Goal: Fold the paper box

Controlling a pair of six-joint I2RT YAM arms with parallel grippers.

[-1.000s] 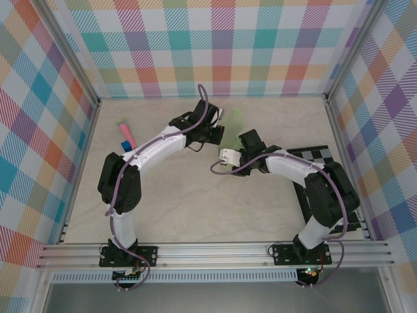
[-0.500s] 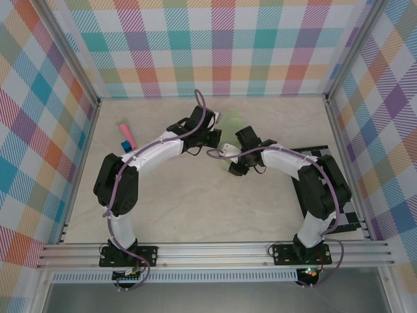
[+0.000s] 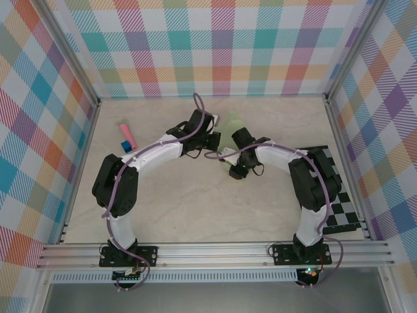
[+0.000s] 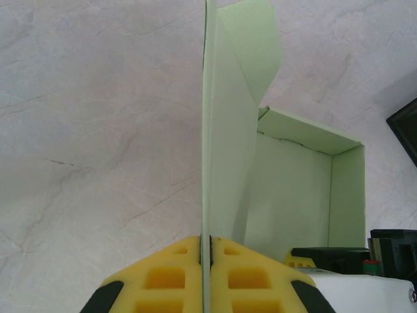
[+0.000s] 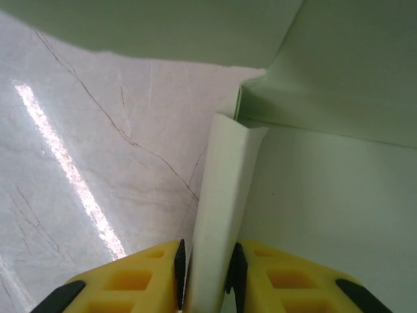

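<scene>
The paper box (image 3: 232,121) stood in the upper middle of the frame. The left fingers (image 4: 166,277) pinched one thin wall, the right fingers (image 5: 130,287) a folded flap (only the left tight). Pulling apart could tear the card or bend it wrong.

The paper box (image 3: 233,122) lies on the table (image 3: 195,208) between the stick (image 3: 126,135) at left and the checkered board (image 3: 339,199) at right.
</scene>
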